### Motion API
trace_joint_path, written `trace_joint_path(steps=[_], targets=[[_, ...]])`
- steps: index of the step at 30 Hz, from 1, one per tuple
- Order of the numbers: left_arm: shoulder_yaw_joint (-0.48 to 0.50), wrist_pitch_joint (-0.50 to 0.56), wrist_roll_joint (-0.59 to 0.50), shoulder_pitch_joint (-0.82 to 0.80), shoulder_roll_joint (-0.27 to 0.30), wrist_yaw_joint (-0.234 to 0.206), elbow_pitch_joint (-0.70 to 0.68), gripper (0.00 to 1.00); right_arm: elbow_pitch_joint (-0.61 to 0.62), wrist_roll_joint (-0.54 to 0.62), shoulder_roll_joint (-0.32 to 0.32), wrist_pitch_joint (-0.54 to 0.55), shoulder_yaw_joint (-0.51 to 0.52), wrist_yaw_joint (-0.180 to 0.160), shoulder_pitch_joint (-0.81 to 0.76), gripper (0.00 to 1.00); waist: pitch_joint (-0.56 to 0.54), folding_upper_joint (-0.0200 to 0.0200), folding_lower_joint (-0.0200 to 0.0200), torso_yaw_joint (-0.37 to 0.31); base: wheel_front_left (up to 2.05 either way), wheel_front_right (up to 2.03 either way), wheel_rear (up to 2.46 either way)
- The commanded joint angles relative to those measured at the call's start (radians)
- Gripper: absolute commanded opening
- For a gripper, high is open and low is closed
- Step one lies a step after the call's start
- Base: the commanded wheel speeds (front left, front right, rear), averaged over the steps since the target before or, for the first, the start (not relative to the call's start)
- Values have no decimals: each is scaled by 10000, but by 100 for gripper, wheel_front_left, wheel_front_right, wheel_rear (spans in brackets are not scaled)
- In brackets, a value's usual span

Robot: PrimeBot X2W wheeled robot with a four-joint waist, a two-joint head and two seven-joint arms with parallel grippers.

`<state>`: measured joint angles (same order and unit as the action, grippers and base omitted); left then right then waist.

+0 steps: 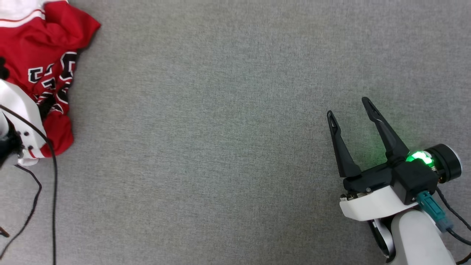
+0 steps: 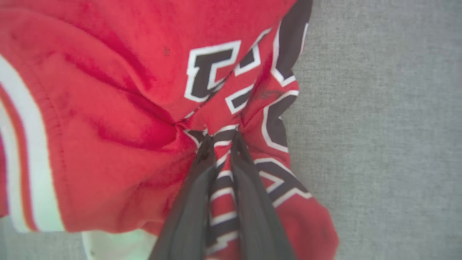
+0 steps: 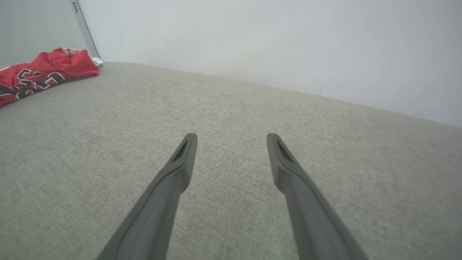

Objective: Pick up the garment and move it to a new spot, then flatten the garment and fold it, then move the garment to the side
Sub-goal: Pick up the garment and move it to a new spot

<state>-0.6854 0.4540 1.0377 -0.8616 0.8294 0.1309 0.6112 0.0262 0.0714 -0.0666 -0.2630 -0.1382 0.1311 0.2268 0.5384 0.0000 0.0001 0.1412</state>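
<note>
The garment (image 1: 40,59), a red jersey with black white-outlined lettering and a white sleeve, lies crumpled at the head view's upper left on the grey fabric surface. My left gripper (image 2: 221,139) is shut on a bunched fold of the garment (image 2: 108,108) at its lettering, fingers close together with striped cloth between them. In the head view the pale left wrist (image 1: 18,110) covers part of the jersey. My right gripper (image 1: 349,106) hovers open over bare surface at the lower right, far from the garment (image 3: 43,74), with nothing between its fingers (image 3: 180,159).
A grey fabric surface (image 1: 220,147) spreads across the whole work area. A pale wall (image 3: 270,43) rises behind it, with a thin upright strip (image 3: 85,29) near the jersey. Black cables (image 1: 51,191) hang from the left arm.
</note>
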Motion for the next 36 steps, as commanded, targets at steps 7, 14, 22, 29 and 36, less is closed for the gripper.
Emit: trace_joint_path(steps=[7, 14, 22, 29, 36], targets=[[-324, -2437, -702, -21, 67, -10, 741, 0, -360, -82, 48, -28, 129, -7, -275, 100, -1288, 0, -1, 99, 0, 0, 0], [-399, -4059, -1412, -5, -17, -195, 1056, 0, -570, -265, 103, -28, 359, -7, -639, 100, -2432, 0, -1, 78, 0, 0, 0], [-664, -5322, -2310, -128, -99, -658, 266, 0, -956, -543, 161, -28, 678, -7, -1022, 100, -3640, 0, -1, -82, 0, 0, 0], [-1046, -5256, -2999, -361, 38, -897, -1101, 0, -993, -874, 170, -28, 790, -7, -1122, 100, -4231, 0, -1, -794, 0, 0, 0], [-1290, -4774, -3507, -860, -130, -1306, -2637, 0, -980, -1092, 172, -28, 916, -7, -1157, 100, -4415, 0, -1, -1828, 0, 0, 0]])
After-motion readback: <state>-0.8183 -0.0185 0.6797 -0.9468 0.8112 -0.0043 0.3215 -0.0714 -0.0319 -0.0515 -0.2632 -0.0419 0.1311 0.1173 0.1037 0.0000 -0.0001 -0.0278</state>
